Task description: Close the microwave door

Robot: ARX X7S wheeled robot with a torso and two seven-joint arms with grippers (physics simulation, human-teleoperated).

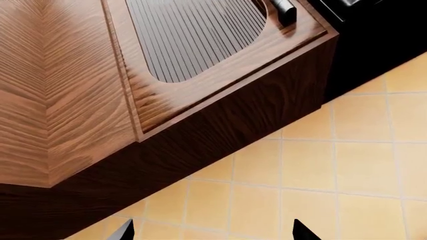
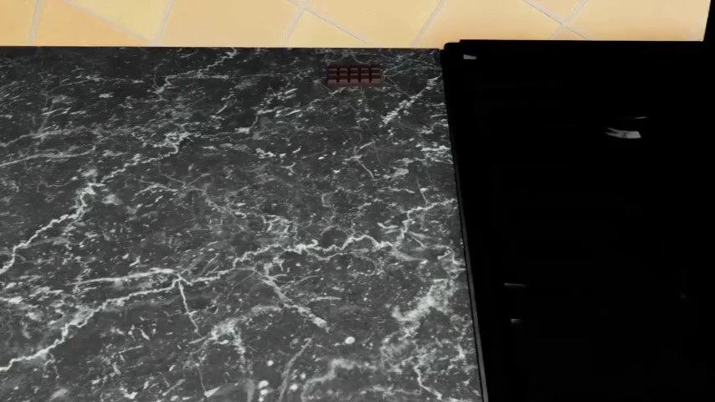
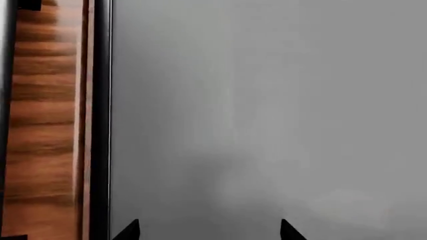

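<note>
I cannot make out the microwave door in any view. A large black flat-sided body (image 2: 581, 218) fills the right of the head view, too dark to show a door or handle. Neither arm shows in the head view. In the left wrist view, my left gripper (image 1: 213, 232) is open, its two dark fingertips (image 1: 124, 231) wide apart in front of yellow wall tiles with nothing between them. In the right wrist view, my right gripper (image 3: 210, 231) is open too, facing a plain grey panel (image 3: 267, 110) at close range.
A black marble countertop (image 2: 223, 226) spreads across the head view, with a small chocolate bar (image 2: 353, 74) near its far edge. A brown wooden cabinet (image 1: 73, 90) with a ribbed inset (image 1: 193, 35) and a dark knob (image 1: 283, 11) stands by the left gripper. Wood panelling (image 3: 47, 125) borders the grey panel.
</note>
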